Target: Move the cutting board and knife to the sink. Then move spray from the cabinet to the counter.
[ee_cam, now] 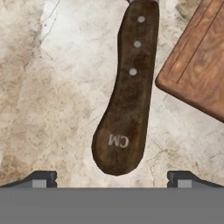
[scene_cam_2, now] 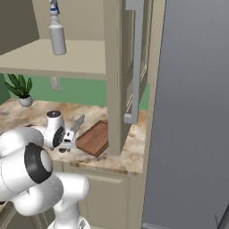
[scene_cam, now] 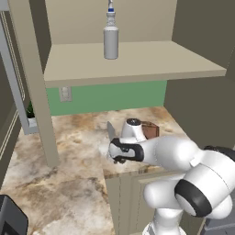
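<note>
Counter (ee_cam: 48,87) bare marble on the left of the hand view, then knife (ee_cam: 127,92) handle lying flat dead centre between the fingertips, three rivets up the handle, butt end nearest the hand; cutting board (ee_cam: 197,65) corner on the right, just beside the handle, small gap, not touching. Gripper (ee_cam: 111,178) hovers above with fingers spread fully wide, holding nothing. Left base view: blade (scene_cam: 110,131) pokes out past the wrist, spray (scene_cam: 110,39) upright on the cabinet shelf (scene_cam: 137,64) above. Step in hand looks like grasping the knife. To do it well: drop straight down, straddle the handle across its narrow width near the middle rivet, keep the right finger clear of the board edge, close firmly before lifting
</note>
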Tool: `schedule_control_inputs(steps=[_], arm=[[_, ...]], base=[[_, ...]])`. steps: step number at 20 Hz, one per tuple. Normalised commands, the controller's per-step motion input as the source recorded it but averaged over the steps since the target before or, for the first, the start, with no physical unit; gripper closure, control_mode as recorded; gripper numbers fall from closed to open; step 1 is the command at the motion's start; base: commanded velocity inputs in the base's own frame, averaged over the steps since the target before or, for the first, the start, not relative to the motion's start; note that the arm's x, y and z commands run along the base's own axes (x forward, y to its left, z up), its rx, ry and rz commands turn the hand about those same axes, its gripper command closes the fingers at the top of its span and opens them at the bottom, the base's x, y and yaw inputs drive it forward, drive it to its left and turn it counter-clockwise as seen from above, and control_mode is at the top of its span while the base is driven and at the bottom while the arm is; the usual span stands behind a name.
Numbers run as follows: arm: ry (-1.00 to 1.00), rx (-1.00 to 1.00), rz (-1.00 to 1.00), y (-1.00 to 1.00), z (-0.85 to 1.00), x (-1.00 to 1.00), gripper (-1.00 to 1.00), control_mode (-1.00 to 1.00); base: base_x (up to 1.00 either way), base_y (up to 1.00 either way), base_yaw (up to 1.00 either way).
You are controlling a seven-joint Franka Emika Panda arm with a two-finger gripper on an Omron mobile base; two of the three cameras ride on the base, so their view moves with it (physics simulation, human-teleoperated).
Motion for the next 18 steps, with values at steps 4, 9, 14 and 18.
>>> schedule_control_inputs(steps=[4,9,14,18], arm=[[0.0,0.0,0.0,0.0,-0.24,0.01,-1.0,-1.0],[0.0,0.0,0.0,0.0,-0.13,0.03,-1.0,-1.0],[0.0,0.0,0.0,0.04,-0.05,0.16,-1.0,-1.0],[0.0,0.0,0.0,0.08,-0.04,0.35,-1.0,-1.0]], base=[[0.0,0.0,0.0],[0.0,0.0,0.0],[0.0,0.0,0.0],[0.0,0.0,0.0]])
